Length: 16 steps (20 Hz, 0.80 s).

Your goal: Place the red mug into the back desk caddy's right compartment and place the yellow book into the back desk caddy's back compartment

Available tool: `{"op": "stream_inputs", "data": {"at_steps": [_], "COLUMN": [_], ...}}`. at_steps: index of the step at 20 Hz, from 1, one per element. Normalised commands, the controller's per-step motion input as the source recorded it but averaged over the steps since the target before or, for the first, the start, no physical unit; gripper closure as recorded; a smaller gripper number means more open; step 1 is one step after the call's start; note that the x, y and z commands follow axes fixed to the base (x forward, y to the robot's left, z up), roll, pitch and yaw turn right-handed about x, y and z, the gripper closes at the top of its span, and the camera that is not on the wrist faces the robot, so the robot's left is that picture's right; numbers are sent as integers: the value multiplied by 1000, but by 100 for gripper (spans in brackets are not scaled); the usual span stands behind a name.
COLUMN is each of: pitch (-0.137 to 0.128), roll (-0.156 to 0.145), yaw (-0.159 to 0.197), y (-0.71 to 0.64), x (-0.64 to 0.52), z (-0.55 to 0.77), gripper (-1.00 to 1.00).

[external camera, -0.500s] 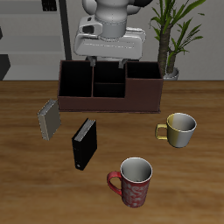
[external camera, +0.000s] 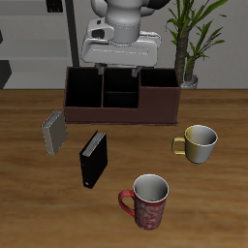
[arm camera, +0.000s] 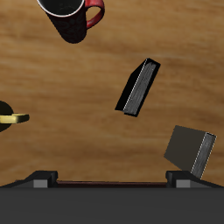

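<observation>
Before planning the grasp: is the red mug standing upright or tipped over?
Upright: the red mug stands on the table with its round opening facing up.

The robot's arm [external camera: 124,12] is built of rounded, glossy white shells with smooth curved housings, shaded pale grey on their undersides, and a dark seam shows where one segment meets the next. Below them sits a wide, flat white hand block [external camera: 120,48] with squared corners, a darker grey band along its lower edge and a small dark patch on one end of its face. The pincer [external camera: 119,71] hangs under that block as two thin, dark, straight fingers [external camera: 101,71]. In the wrist view the same two fingers appear as small dark grey blocky tips [arm camera: 41,178] standing on a broad, flat, black-grey body.
</observation>
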Motion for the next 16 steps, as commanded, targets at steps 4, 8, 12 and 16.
{"op": "stream_inputs", "data": {"at_steps": [4, 8, 12, 16], "pitch": [26, -12, -6, -5], "roll": [49, 23, -22, -11], "yaw": [23, 30, 20, -15], "y": [-93, -154, -27, 217], "x": [148, 209, 204, 365], "z": [61, 135, 84, 88], "gripper": [-100, -100, -100, -100]}}
